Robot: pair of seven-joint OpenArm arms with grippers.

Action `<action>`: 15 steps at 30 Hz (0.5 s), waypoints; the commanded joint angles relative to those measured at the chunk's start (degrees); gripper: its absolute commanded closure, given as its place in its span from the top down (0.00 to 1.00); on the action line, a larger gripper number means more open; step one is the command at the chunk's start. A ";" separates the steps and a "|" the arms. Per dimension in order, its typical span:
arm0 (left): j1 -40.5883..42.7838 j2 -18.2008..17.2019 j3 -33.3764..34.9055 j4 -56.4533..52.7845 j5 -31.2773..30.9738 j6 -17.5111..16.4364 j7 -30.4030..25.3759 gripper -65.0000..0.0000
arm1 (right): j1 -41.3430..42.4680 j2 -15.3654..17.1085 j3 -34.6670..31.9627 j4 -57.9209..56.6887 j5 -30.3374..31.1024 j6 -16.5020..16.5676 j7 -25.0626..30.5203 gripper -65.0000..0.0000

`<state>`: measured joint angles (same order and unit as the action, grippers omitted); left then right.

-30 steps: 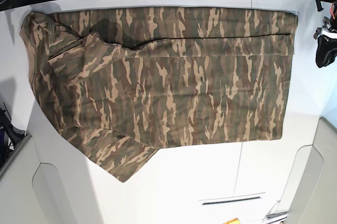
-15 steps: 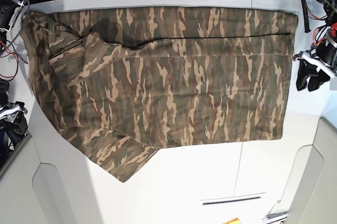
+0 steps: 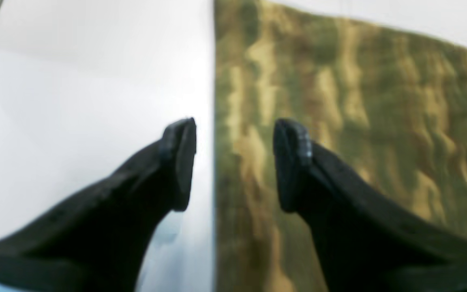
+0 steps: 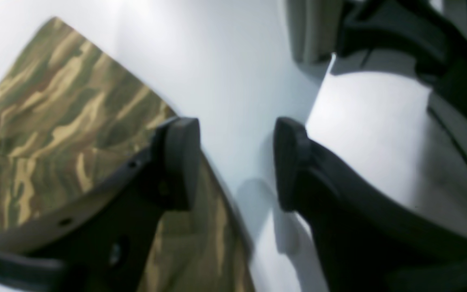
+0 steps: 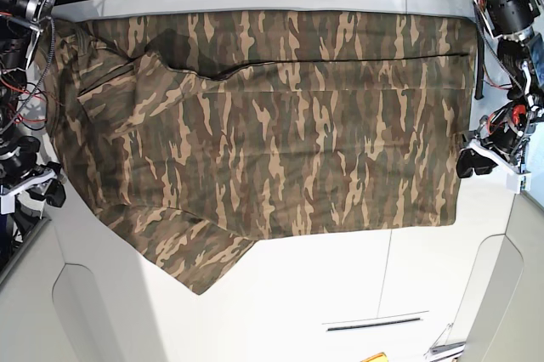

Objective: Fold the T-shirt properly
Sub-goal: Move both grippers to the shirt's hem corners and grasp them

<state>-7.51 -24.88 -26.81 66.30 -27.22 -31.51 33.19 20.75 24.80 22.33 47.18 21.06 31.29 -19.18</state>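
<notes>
T-shirt (image 5: 272,124) spread on white table (image 5: 340,285), one long edge already folded in; I judge most folding left. Left gripper (image 3: 233,162) spread, straddling hem edge. Right gripper (image 4: 235,162) spread, empty, beside sleeve.

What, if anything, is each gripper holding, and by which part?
Nothing. The left gripper is open over the T-shirt edge; the right gripper is open, empty.

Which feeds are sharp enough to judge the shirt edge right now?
Left wrist: T-shirt print smeared by blur, though its edge against the white table reads clearly. Right wrist: fairly sharp, T-shirt print and edge clear. Base: sharp, evenly lit, T-shirt outline crisp.
</notes>
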 commanded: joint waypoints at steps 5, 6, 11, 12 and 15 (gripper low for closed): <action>-7.80 -2.12 2.95 -9.84 1.92 -0.17 -4.79 0.51 | 1.42 0.42 0.15 -1.51 0.28 0.42 2.78 0.45; -8.96 -2.12 3.45 -11.47 2.25 -0.20 -4.74 0.51 | 1.42 0.39 0.15 -1.97 0.26 0.39 3.17 0.45; -12.22 -2.10 5.33 -17.22 2.25 -0.20 -5.35 0.51 | 1.44 -0.81 0.15 -3.63 -1.84 -0.09 4.57 0.45; -12.37 -2.10 5.66 -17.70 2.25 -0.17 -5.60 0.51 | 1.44 -1.11 0.15 -3.91 -2.32 -0.22 4.81 0.45; -12.37 -2.01 6.97 -17.86 2.23 -0.17 -6.01 0.51 | 1.44 -1.99 0.15 -5.01 -2.67 -0.46 5.35 0.45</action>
<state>-18.90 -25.91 -19.81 47.99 -25.10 -31.75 26.96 20.97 21.89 22.33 41.76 18.35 30.85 -13.87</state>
